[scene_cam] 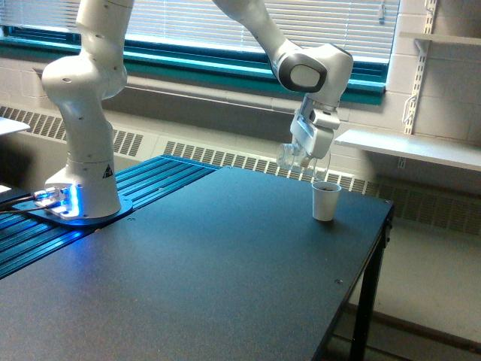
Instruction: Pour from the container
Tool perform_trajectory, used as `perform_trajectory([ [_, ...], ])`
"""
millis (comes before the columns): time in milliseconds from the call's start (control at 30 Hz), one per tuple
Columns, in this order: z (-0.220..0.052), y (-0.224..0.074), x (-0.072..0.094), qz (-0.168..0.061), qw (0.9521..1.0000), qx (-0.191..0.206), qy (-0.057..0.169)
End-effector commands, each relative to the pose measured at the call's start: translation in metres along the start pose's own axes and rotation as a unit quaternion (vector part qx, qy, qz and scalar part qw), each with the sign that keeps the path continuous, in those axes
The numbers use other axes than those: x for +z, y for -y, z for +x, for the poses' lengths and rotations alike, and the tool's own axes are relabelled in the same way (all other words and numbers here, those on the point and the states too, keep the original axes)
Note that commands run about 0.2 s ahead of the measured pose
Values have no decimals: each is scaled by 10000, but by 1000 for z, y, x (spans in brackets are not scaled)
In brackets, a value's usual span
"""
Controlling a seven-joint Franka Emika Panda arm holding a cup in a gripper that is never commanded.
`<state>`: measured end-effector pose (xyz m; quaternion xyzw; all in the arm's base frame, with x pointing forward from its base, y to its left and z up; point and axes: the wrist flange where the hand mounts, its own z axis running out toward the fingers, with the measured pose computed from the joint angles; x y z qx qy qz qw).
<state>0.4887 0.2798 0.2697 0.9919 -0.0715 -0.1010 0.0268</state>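
Container (290, 156): clear cup, tipped far over on its side, held aloft in my fingers (304, 159), which are clenched around it. Position: above the far end of the bench (195, 271), just to the exterior view's left of the white paper cup (325, 201) and higher than its rim. White paper cup: upright, near the bench's far corner. Behind: window blinds (195, 26).

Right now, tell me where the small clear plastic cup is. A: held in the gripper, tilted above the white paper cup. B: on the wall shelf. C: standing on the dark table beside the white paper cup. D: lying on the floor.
A: the small clear plastic cup hangs tilted in the gripper, just above the white paper cup, off the dark table.
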Motion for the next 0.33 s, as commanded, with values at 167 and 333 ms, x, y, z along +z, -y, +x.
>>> perform_trajectory([
  [167, -2, -4, -9, 103, 9999, -40, -116],
  [333, -3, -5, -10, 115, 9998, -37, -138],
])
